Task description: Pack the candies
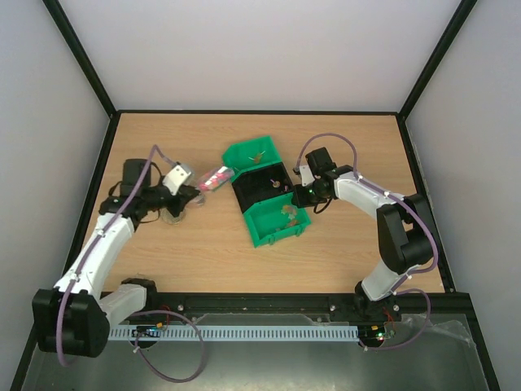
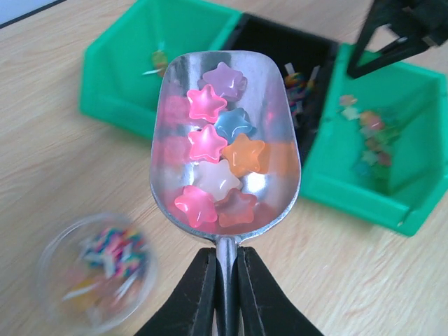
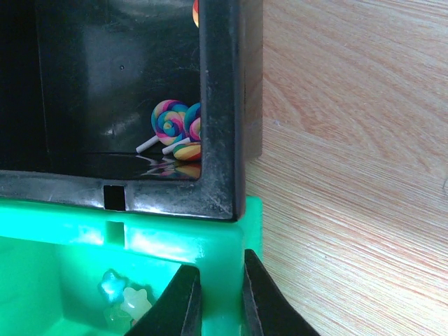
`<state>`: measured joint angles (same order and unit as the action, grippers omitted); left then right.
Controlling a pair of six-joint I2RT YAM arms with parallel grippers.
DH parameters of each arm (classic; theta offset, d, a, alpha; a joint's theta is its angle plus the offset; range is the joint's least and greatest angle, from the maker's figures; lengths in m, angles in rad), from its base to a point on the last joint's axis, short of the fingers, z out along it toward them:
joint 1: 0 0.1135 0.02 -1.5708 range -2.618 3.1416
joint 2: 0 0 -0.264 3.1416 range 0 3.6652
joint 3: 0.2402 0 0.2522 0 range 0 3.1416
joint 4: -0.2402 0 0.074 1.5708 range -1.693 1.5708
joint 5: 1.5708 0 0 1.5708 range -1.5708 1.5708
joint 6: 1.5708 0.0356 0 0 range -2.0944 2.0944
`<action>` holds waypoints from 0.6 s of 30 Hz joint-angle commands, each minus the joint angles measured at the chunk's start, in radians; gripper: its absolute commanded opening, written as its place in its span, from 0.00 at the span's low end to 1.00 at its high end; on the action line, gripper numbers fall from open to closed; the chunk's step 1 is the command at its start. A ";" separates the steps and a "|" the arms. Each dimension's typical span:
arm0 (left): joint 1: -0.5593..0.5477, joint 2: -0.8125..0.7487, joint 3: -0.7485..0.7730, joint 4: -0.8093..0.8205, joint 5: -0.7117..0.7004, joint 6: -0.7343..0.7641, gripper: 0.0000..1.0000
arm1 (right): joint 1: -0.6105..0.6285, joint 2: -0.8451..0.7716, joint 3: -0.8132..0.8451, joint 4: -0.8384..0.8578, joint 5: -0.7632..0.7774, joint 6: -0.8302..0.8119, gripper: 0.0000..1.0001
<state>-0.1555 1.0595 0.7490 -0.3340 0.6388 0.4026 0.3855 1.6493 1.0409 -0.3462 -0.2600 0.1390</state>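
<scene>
The left gripper point(image 2: 225, 256) is clamped on the handle of the metal scoop point(image 2: 274, 175). It holds the bowl level just ahead of its fingers, likely so nothing spills short of the clear cup to its left. The candies point(image 2: 217, 150) fill that bowl: glossy stars in pink, orange, blue, lilac and white. The right gripper point(image 3: 220, 283) pinches a green bin's wall, probably to steady it. A few pale stars lie inside, just left of its fingers.

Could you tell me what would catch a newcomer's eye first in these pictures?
The metal scoop, heaped with glossy star-shaped candies in pink, orange, blue and purple, stands out first, its handle pinched in the left gripper. Next come the swirled lollipops in a corner of the black bin, and the right gripper clamped on the wall of the neighbouring green bin.
</scene>
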 commanded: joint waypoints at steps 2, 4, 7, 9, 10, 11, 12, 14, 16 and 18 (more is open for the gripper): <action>0.195 -0.020 0.105 -0.330 0.051 0.230 0.02 | -0.010 -0.013 0.037 -0.017 0.010 0.002 0.01; 0.281 -0.012 0.134 -0.401 0.055 0.290 0.02 | -0.010 -0.009 0.042 -0.016 0.008 0.001 0.01; 0.362 0.011 0.169 -0.497 0.028 0.374 0.02 | -0.011 -0.002 0.043 -0.010 0.001 0.009 0.01; 0.383 0.023 0.183 -0.548 -0.010 0.424 0.02 | -0.011 0.001 0.043 -0.007 -0.011 0.018 0.01; 0.391 0.023 0.184 -0.553 -0.030 0.434 0.02 | -0.011 0.001 0.041 -0.003 -0.013 0.022 0.01; 0.394 0.023 0.182 -0.554 -0.053 0.432 0.02 | -0.011 0.001 0.041 0.000 -0.014 0.023 0.01; 0.395 0.024 0.183 -0.560 -0.068 0.438 0.02 | -0.011 0.002 0.042 0.003 -0.015 0.025 0.01; 0.396 0.031 0.186 -0.566 -0.089 0.442 0.02 | -0.011 0.005 0.043 0.007 -0.015 0.028 0.01; 0.396 0.047 0.190 -0.572 -0.110 0.438 0.02 | -0.011 0.008 0.045 0.010 -0.018 0.031 0.01; 0.395 0.068 0.195 -0.568 -0.142 0.424 0.02 | -0.011 0.009 0.046 0.011 -0.021 0.035 0.01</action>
<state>0.2352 1.0966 0.9096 -0.8597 0.5518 0.8021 0.3798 1.6516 1.0496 -0.3466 -0.2493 0.1524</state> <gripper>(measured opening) 0.078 0.090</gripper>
